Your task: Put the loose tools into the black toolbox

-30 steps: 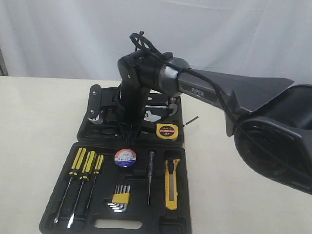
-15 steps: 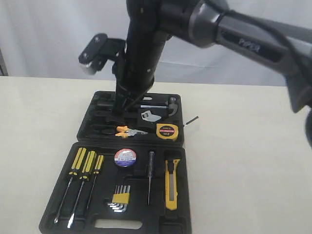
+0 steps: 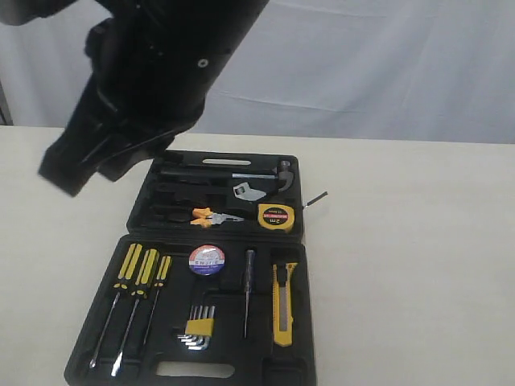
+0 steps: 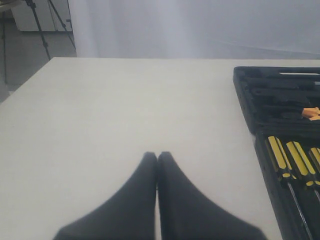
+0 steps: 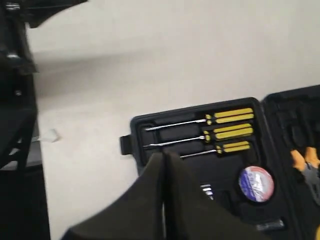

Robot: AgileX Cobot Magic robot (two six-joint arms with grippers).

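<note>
The black toolbox (image 3: 141,213) lies open on the table. In its far half rest the black-and-orange pliers (image 3: 211,215) and the yellow tape measure (image 3: 275,215). The near half holds the labelled tape roll (image 3: 207,260) and the yellow-black utility knife (image 3: 282,304). My right arm (image 3: 137,88) looms large and blurred at the upper left, high above the box. Its gripper (image 5: 165,156) is shut on nothing, over the box's screwdriver end, with the tape roll (image 5: 256,183) beyond it. My left gripper (image 4: 157,155) is shut and empty over bare table beside the toolbox (image 4: 245,107).
Yellow-black screwdrivers (image 3: 137,273), hex keys (image 3: 199,327) and a thin tester screwdriver (image 3: 249,289) sit in the near half. A hammer (image 3: 265,173) and a small wrench (image 3: 248,191) lie in the far half. A white curtain hangs behind the table.
My right arm lifted out of the far half of the box and swung up and left, close to the camera. The pliers it was covering now lie uncovered in the box.
</note>
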